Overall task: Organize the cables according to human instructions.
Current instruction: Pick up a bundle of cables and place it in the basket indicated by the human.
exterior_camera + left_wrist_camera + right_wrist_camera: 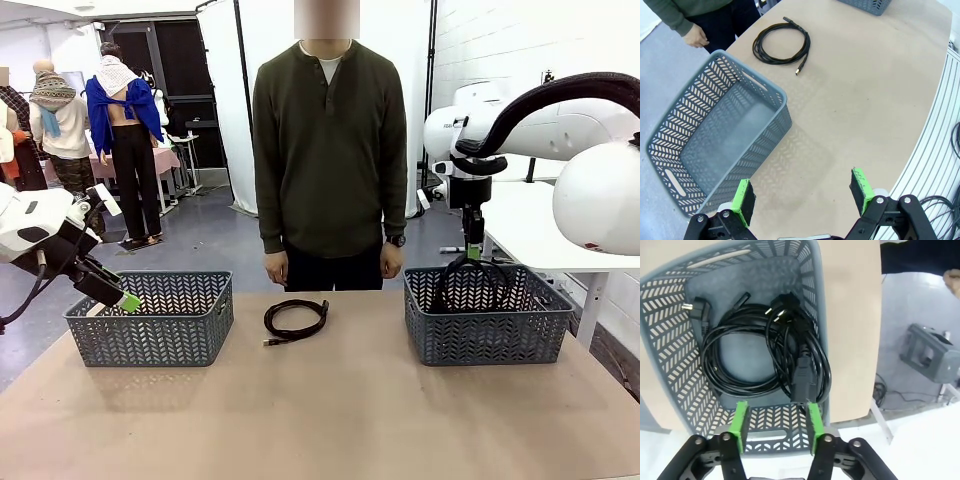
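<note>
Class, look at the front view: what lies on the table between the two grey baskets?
One coiled black cable lies on bare tabletop between the left basket and the right basket, touching neither, as the front view shows.

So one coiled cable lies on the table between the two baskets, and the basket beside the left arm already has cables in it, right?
Not quite. The basket beside the left arm is empty, as the left wrist view shows. The coiled cable does lie on the table between the baskets; the cables already put away sit in the other basket, under the right gripper.
</note>
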